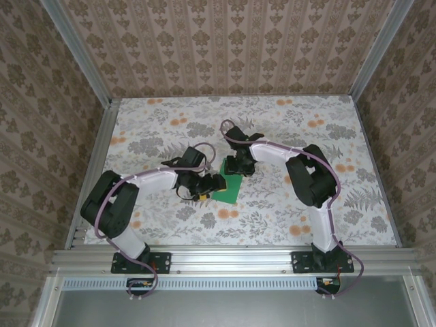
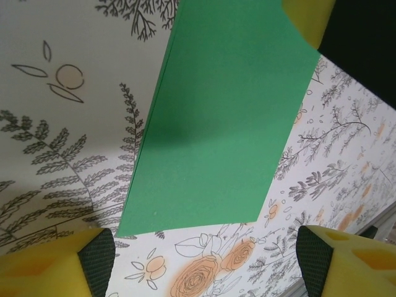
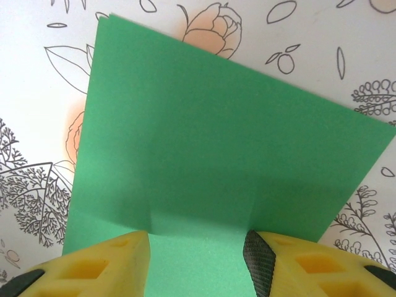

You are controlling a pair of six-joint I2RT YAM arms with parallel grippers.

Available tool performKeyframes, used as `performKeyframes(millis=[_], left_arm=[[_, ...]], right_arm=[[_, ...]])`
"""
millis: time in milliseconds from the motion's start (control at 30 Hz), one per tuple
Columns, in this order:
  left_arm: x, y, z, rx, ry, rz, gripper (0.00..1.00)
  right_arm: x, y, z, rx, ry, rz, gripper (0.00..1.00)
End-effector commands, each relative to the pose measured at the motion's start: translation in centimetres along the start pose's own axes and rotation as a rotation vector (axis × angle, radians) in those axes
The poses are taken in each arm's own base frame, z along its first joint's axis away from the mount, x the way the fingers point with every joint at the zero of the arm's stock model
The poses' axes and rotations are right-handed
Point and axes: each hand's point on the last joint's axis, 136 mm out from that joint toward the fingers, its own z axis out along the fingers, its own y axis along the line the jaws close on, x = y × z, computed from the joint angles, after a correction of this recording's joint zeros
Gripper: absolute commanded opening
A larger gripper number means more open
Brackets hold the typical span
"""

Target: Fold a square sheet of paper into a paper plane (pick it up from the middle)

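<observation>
The square sheet of paper (image 1: 230,187) lies flat on the flowered table as a bright green rectangle, with two layers showing along one long edge (image 2: 151,117). My right gripper (image 1: 238,167) is over its far end. Its yellow fingers (image 3: 117,266) stand apart on either side of a strip of the paper (image 3: 216,142), and the gripper (image 3: 197,263) is open and low over the sheet. My left gripper (image 1: 208,185) is beside the paper's left side. In the left wrist view it (image 2: 204,266) is open wide over bare table, just short of the paper's near edge.
The flower-printed tabletop (image 1: 286,129) runs round the paper on all sides. A metal frame rail (image 1: 231,257) borders the near edge, and patterned walls close the back and both sides. A yellow fingertip of the right gripper (image 2: 306,21) touches the paper's far end.
</observation>
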Motion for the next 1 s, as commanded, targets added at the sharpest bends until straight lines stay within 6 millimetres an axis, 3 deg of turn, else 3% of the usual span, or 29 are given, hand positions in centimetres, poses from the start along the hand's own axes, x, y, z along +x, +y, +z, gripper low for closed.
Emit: performKeyframes(millis=[0, 533, 967], left_arm=[[0.3, 0.1, 0.2, -0.039, 0.028, -0.008, 0.82], [-0.1, -1.0, 1.2, -0.060, 0.047, 0.015, 0.82], [-1.6, -3.9, 0.5, 0.061, -0.024, 0.095, 0.77]], right_arm=[[2.9, -3.0, 3.5, 0.077, 0.110, 0.041, 0.49], [3.4, -3.6, 4.2, 0.067, 0.125, 0.053, 0.48], [3.6, -3.7, 4.2, 0.066, 0.126, 0.054, 0.48]])
